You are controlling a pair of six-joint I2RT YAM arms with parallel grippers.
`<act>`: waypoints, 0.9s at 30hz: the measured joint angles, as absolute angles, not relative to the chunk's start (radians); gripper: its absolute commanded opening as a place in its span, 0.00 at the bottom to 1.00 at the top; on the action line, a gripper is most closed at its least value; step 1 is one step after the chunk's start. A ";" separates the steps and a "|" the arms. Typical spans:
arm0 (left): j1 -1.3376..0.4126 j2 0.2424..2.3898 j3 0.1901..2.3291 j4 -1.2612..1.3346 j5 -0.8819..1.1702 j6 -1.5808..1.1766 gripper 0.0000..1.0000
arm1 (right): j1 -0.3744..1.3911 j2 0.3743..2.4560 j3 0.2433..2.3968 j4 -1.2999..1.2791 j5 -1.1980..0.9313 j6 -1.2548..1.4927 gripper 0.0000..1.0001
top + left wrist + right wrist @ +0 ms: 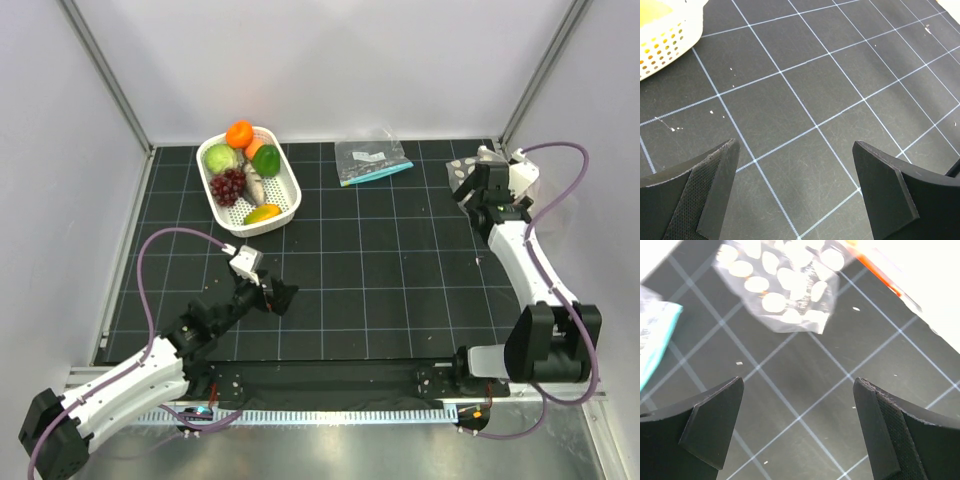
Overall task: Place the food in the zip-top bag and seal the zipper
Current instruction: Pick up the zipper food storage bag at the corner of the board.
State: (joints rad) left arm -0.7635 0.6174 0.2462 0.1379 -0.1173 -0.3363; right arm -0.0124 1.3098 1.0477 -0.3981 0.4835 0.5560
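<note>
The food lies in a white basket (288,196) at the back left: an orange piece (239,133), a pale green one (222,158), a dark green one (266,160), purple grapes (228,186) and a yellow piece (262,213). The white-dotted zip-top bag (461,171) lies crumpled at the far right and shows in the right wrist view (785,285); I cannot make out its zipper. My right gripper (472,190) (797,390) is open and empty over bare mat just short of the bag. My left gripper (283,297) (795,150) is open and empty, in front of the basket.
A small clear bag with a teal strip (372,162) (652,340) lies at the back middle. A clear bag with an orange strip (880,275) lies right of the dotted bag. The basket corner (665,40) shows at the upper left of the left wrist view.
</note>
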 measured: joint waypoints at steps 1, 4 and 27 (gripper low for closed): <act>-0.764 0.617 0.246 0.138 -0.116 -0.337 1.00 | -0.023 1.337 1.058 -0.408 0.484 0.556 1.00; -0.764 0.618 0.246 0.138 -0.112 -0.337 1.00 | -0.047 1.431 1.128 -0.448 0.488 0.555 1.00; -0.764 0.647 0.246 0.140 -0.091 -0.338 1.00 | -0.120 1.903 1.247 -0.276 0.390 0.611 0.01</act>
